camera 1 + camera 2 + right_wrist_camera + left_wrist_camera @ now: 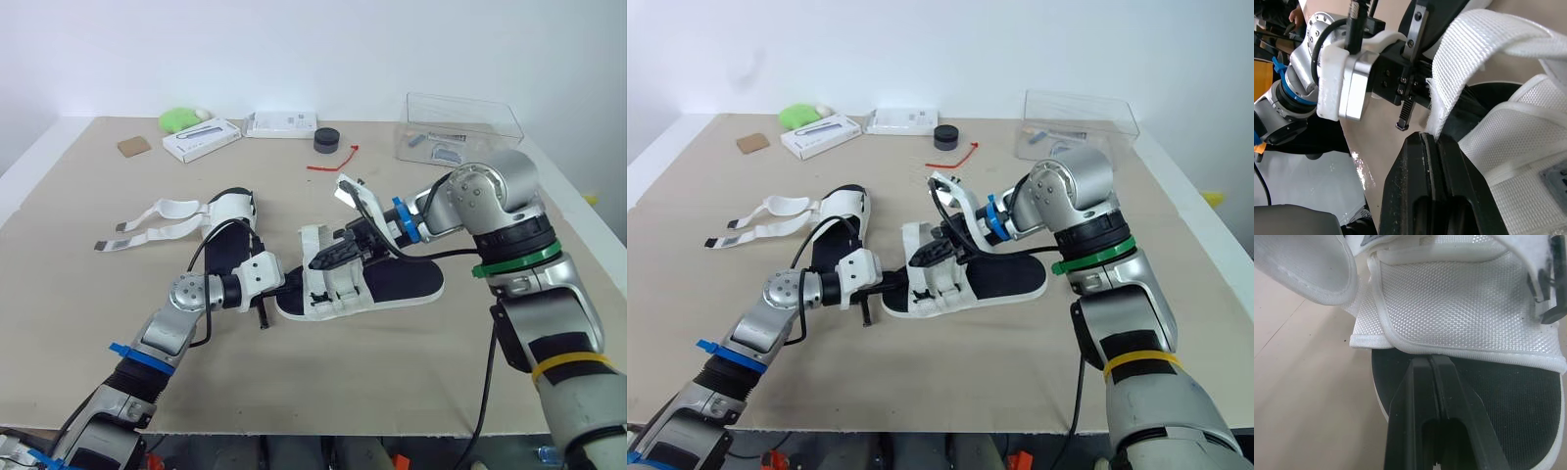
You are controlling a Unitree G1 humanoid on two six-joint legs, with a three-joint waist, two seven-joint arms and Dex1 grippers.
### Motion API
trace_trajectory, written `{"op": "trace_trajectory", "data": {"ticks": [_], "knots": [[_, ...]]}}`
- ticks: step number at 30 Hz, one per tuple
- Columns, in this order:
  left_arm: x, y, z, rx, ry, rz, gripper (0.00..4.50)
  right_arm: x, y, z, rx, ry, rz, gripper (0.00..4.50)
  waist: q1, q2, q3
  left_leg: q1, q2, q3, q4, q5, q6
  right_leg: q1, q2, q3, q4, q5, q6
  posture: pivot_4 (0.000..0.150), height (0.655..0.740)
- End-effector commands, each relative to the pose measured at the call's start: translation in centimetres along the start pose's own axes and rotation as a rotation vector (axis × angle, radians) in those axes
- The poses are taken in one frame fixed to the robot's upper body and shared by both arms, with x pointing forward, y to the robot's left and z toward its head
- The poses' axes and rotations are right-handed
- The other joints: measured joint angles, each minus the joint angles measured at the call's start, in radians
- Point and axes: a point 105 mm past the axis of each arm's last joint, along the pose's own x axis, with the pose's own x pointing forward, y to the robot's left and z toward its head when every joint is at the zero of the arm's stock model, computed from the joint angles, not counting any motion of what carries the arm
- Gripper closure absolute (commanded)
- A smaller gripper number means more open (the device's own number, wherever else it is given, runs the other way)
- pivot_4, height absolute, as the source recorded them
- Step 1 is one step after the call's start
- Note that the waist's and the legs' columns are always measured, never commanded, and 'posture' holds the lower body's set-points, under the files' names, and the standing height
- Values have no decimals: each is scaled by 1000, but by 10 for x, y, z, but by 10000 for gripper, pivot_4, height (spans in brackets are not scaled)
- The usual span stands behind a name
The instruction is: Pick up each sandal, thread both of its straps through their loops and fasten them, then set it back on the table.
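The right gripper (1427, 139) pinches a white strap (1488, 39) of the near sandal (402, 284), which lies on the surface (392, 372) with its long axis across the robot, toe toward the left gripper (1430, 361), closed tight against that end.

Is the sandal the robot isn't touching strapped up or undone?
Undone: the far sandal's two straps lie spread flat on the table beside it, not threaded.

Count on the worktop (392, 372): two sandals (362, 279), two white boxes (201, 139), one black puck (326, 140), one red tie (333, 162), one clear container (460, 127), one green item (181, 118), one brown square (134, 146).
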Motion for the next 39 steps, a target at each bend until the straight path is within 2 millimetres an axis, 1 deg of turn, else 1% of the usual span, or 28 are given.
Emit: {"op": "trace_trajectory", "data": {"ticks": [1, 9, 15, 20, 23, 31, 35, 39], "knots": [[-2, -11, -27, -39, 110, -34, 45000, -4, 4, 1, -24, -9, 4, 44895, 0, 0, 0, 0, 0, 0, 0, 0, 0, 0, 0, 0, 0, 0, 0, 1500, 7400], [-2, -9, -28, -36, 116, -30, 45000, 1, -8, -7, -2, 9, -43, 44895, 0, 0, 0, 0, 0, 0, 0, 0, 0, 0, 0, 0, 0, 0, 0, 1500, 7400], [-2, -8, -29, -34, 116, -28, 45000, 4, -24, -7, -29, -1, -125, 44895, 0, 0, 0, 0, 0, 0, 0, 0, 0, 0, 0, 0, 0, 0, 0, 1500, 7400], [-2, -9, -29, -35, 115, -27, 45000, 4, -29, -5, -46, -11, -144, 44895, 0, 0, 0, 0, -1, 0, 0, 0, 0, 0, 0, 0, 0, 0, 0, 1500, 7400], [-2, -10, -29, -35, 116, -27, 45000, 2, -25, -3, -59, -7, -135, 44895, 0, 0, 0, 0, -1, 0, 0, 0, 0, 0, 0, 0, 0, 0, 0, 1500, 7400], [-2, -10, -30, -34, 118, -24, 45000, 4, -1, -10, -125, 28, -73, 44895, 0, 0, 0, 0, -1, -1, 0, 0, 0, 0, 0, 0, 0, 0, 0, 1500, 7400], [-2, -11, -30, -34, 115, -26, 45000, 5, 3, -15, -148, 35, -77, 44895, 0, 0, 0, 0, -1, -2, 0, 0, 0, 1, 0, -1, 0, 0, 0, 1500, 7400], [-1, -12, -29, -34, 112, -29, 45000, 10, 2, -19, -172, 22, -103, 44895, 0, 1, -1, 0, -1, -2, 0, 0, 0, 1, 0, -1, 0, 0, 0, 1500, 7400]]}}
